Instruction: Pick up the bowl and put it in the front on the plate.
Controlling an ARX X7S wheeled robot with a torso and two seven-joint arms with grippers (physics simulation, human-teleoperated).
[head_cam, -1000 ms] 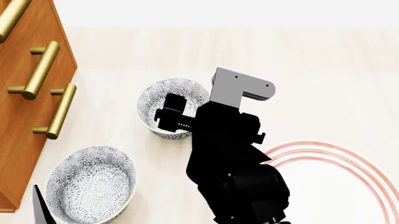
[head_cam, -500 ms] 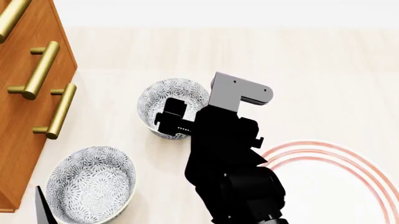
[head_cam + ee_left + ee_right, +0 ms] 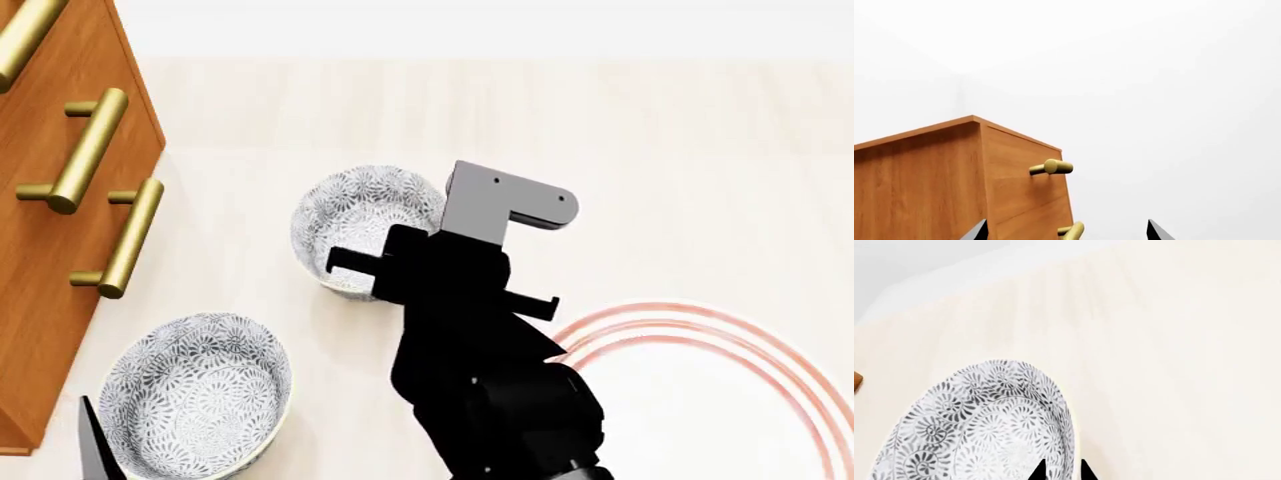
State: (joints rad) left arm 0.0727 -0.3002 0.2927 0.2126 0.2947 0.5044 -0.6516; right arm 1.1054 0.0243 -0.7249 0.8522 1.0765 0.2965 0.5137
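The bowl [image 3: 363, 215], white with a dense grey-blue flower print, stands on the pale counter beside the drawer unit. My right arm [image 3: 467, 330] reaches over its near-right rim. In the right wrist view the bowl [image 3: 981, 425] fills the lower left, and my right gripper [image 3: 1061, 473] has one fingertip inside the rim and one outside, shut on it. The plate [image 3: 747, 345], white with thin red rings, lies at the lower right and is partly cut off. My left gripper [image 3: 1066, 235] is open, facing the drawer unit with nothing between its fingers.
A second look-alike bowl [image 3: 198, 392] sits at the lower left, near my left fingertip [image 3: 91, 445]. A wooden drawer unit [image 3: 54, 260] with brass handles [image 3: 131, 238] borders the left side. A white wall runs along the back of the counter.
My right wrist has turned and drawn back over the bowl's near rim. The fingers that stood inside the bowl now clamp its rim. The left arm has barely moved.
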